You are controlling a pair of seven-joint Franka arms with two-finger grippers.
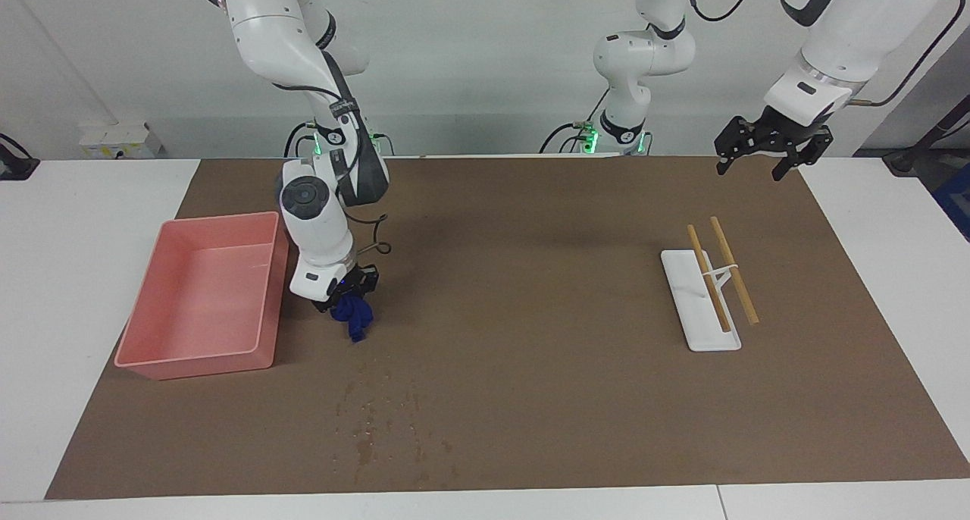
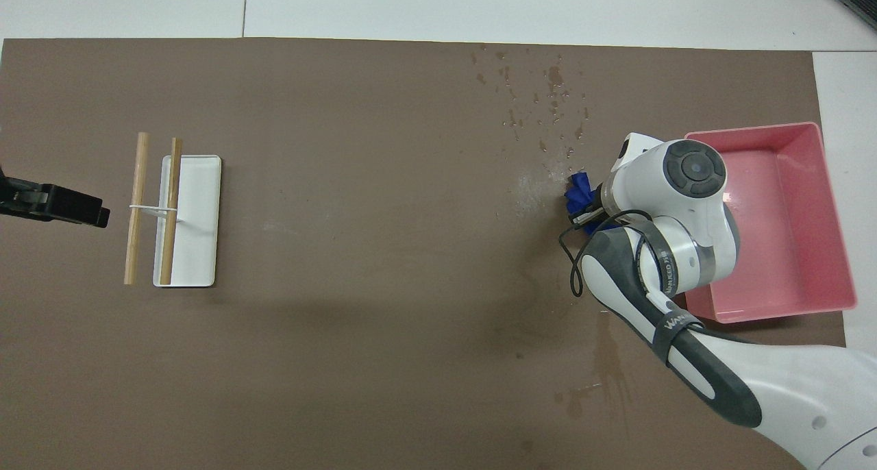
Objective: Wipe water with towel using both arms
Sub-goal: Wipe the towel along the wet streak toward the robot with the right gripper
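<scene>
The blue towel (image 1: 355, 317) (image 2: 579, 190) is a small wad in my right gripper (image 1: 347, 296) (image 2: 588, 208), which is shut on it beside the pink tub. The towel's lower end is bunched against the brown mat. The water (image 1: 375, 421) (image 2: 545, 93) is a scatter of dark specks on the mat, farther from the robots than the towel and apart from it. A faint wet sheen (image 2: 526, 186) lies on the mat beside the towel. My left gripper (image 1: 764, 152) (image 2: 82, 211) is open and empty, held high over the mat's edge at the left arm's end.
A pink tub (image 1: 193, 362) (image 2: 767, 307) stands right beside the right gripper. A white tray (image 1: 701, 315) (image 2: 202, 209) with two wooden sticks (image 1: 733, 270) (image 2: 137, 203) lies toward the left arm's end. Darker stains (image 2: 610, 360) mark the mat near the robots.
</scene>
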